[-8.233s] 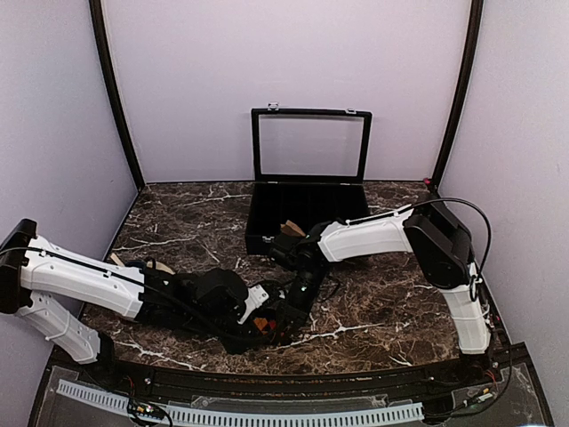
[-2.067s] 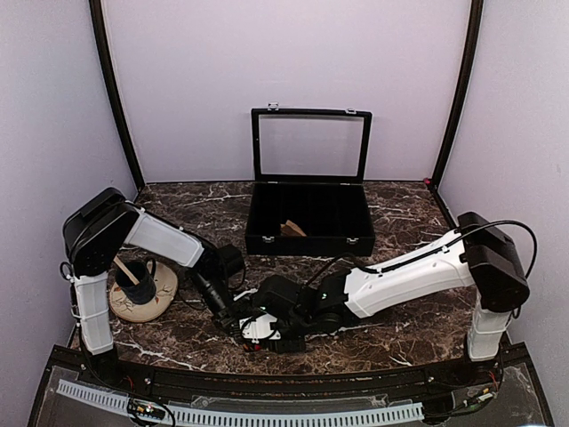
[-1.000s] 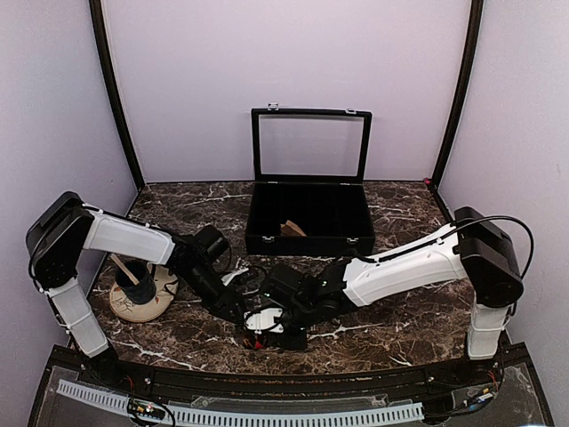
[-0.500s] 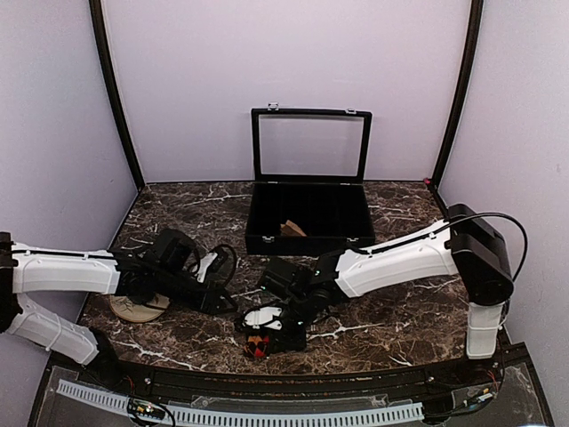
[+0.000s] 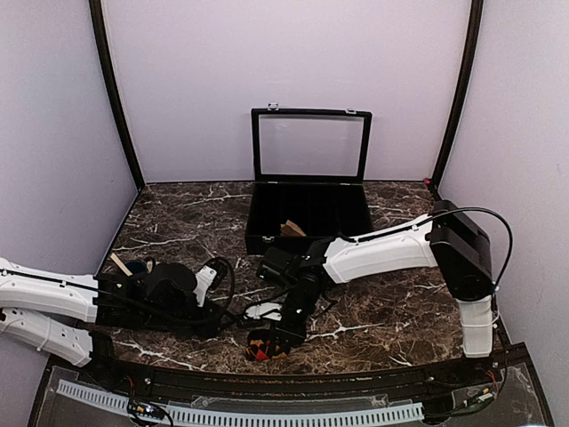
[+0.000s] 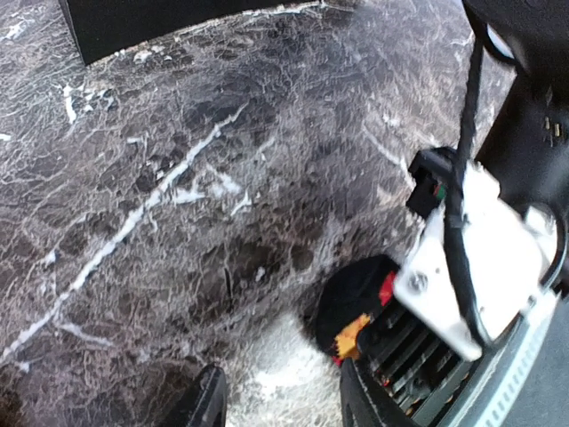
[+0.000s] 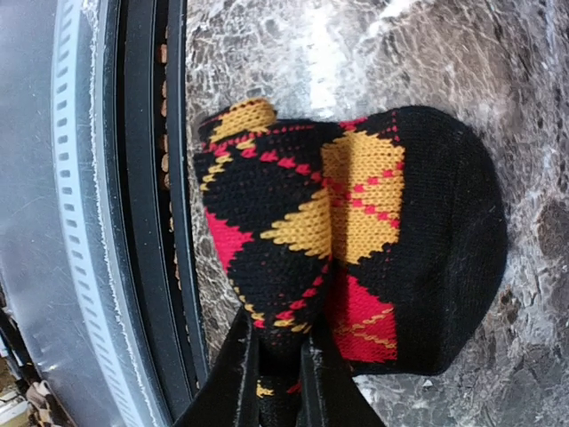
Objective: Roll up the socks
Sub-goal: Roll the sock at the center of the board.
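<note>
Ok so your right gripper (image 7: 277,345) is clamped on the sock (image 7: 391,231). Both fingers (image 7: 238,374) are squeezed nearly together w/ a fold of the knit caught between them, and the rest of the bundle bulges out past the tips. It's black argyle w/ red + yellow diamonds, folded over into a fat lump. The lump sits on the marble table (image 5: 382,302) right under that gripper, w/ its yellow-banded edge up against the black rail (image 7: 151,222) at the near edge. Can't tell from the wrist cam if it's resting or slightly lifted; in the top view it looks down on the marble.

Your left gripper (image 6: 280,405) is wide open and holds nothing, just bare marble between its fingers. The sock is just ahead of it, toward the right side of the left wrist view, near the right-hand finger but not touching afaict. The right arm's white wrist (image 6: 480,258) hangs directly over it. In the top view the 2 grippers are close together, the left one low to the table beside the sock. Black case (image 5: 308,218) w/ lid up is well behind both.
</note>
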{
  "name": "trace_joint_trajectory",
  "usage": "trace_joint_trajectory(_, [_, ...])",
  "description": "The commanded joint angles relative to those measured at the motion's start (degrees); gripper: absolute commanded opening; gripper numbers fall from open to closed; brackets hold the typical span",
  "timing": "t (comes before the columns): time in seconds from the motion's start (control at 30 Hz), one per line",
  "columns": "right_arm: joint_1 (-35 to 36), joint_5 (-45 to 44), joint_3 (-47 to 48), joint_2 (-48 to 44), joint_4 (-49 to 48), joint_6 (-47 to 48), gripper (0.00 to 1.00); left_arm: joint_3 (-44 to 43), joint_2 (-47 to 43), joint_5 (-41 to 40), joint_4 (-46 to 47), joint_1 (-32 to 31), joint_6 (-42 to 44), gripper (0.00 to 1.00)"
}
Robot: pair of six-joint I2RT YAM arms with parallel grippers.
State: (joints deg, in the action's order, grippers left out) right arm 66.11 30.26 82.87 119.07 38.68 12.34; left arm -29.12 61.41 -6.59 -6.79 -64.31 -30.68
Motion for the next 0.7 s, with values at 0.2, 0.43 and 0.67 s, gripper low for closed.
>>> trace_joint_trajectory(0.2, [-2.55, 2.81, 4.30, 4.00, 2.81, -0.59, 0.01, 1.85, -3.91, -10.66, -2.63, -7.89, -1.94, 0.46])
trace_joint_trajectory(0.43, [-3.48, 5.11, 6.60, 5.85, 5.32, 0.48, 0.01, 1.19, -3.05, -8.11, -1.55, -9.14, 1.28, 0.46])
trace_joint_trajectory(0.67, [-4.30, 8.35, 8.14, 7.80, 7.29, 0.67, 0.02, -2.81, 6.82, -3.10, 0.63, -11.92, 6.38, 0.46])
